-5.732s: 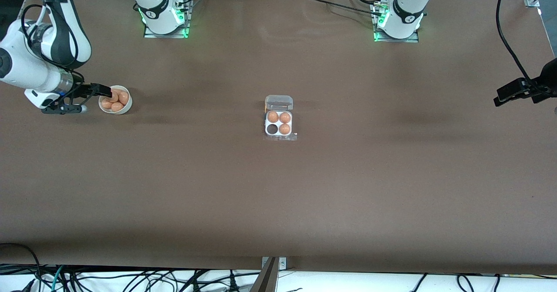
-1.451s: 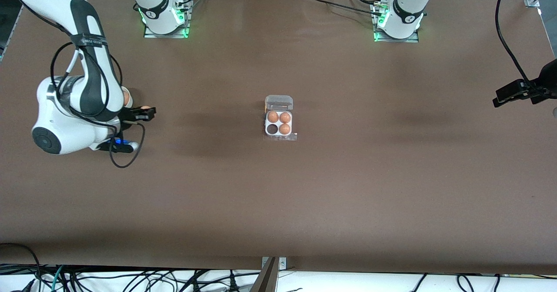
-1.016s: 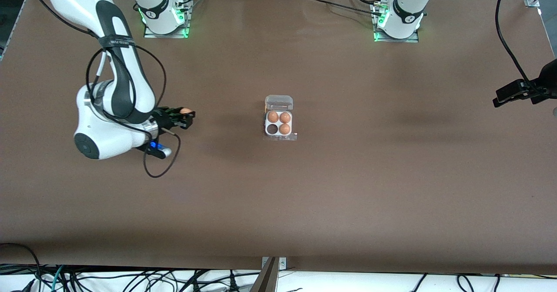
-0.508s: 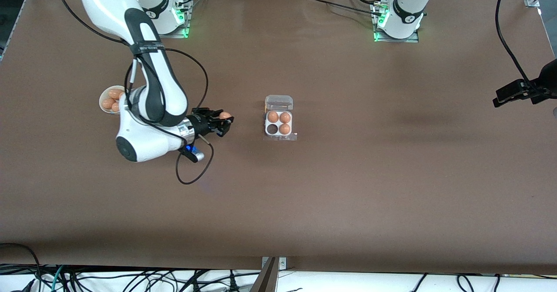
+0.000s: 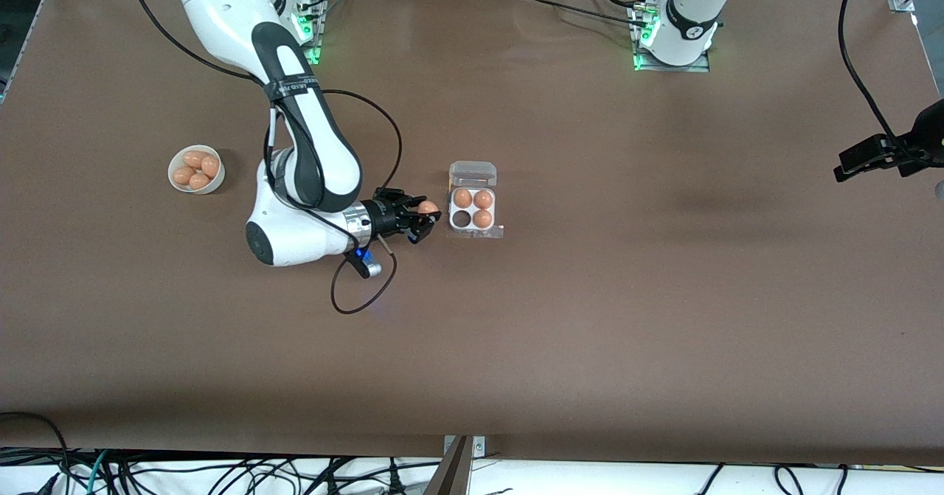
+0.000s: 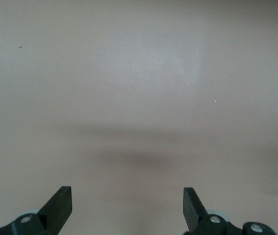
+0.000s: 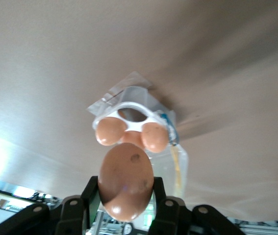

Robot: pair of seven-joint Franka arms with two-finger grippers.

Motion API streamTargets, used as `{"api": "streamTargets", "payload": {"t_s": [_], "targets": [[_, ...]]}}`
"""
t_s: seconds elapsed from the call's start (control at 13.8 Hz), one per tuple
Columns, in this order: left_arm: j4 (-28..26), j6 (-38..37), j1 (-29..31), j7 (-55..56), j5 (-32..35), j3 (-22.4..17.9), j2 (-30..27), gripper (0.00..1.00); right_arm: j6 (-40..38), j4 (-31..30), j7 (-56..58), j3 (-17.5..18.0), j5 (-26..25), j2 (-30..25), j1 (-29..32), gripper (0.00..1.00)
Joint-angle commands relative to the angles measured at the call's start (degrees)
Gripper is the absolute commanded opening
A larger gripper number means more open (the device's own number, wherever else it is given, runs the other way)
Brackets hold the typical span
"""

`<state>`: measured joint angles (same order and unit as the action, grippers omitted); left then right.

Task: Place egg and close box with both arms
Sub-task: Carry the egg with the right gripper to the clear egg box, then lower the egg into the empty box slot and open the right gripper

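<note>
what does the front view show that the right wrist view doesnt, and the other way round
Only the front view shows the white bowl of spare eggs toward the right arm's end of the table and the left gripper waiting open over the table's left arm end.

Only the right wrist view shows a dark speck on the held egg, seen close up.

Both show the right gripper shut on that egg, in the air just short of the box, which already holds eggs, on the brown table.
</note>
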<state>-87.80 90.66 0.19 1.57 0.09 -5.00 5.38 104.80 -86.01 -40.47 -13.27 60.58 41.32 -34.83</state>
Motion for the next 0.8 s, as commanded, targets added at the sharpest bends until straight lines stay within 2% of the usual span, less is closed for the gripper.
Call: {"api": "streamTargets", "payload": {"t_s": [0.0, 0.29, 0.73], "targets": [[1.8, -1.2, -0.2, -0.7, 1.2, 0.1, 0.6, 1.0, 2.1, 1.9, -1.0, -0.5, 5.2, 2.2, -1.6, 0.31], [1.8, -1.2, -0.1, -1.0, 1.3, 0.1, 0.6, 1.0, 4.4, 1.9, -1.1, -0.5, 8.3, 3.9, -3.2, 0.31], [1.8, -1.2, -0.2, -1.0, 1.3, 0.1, 0.6, 1.0, 3.7, 1.8, -1.1, -0.2, 9.7, 5.4, -3.8, 0.31]]}}
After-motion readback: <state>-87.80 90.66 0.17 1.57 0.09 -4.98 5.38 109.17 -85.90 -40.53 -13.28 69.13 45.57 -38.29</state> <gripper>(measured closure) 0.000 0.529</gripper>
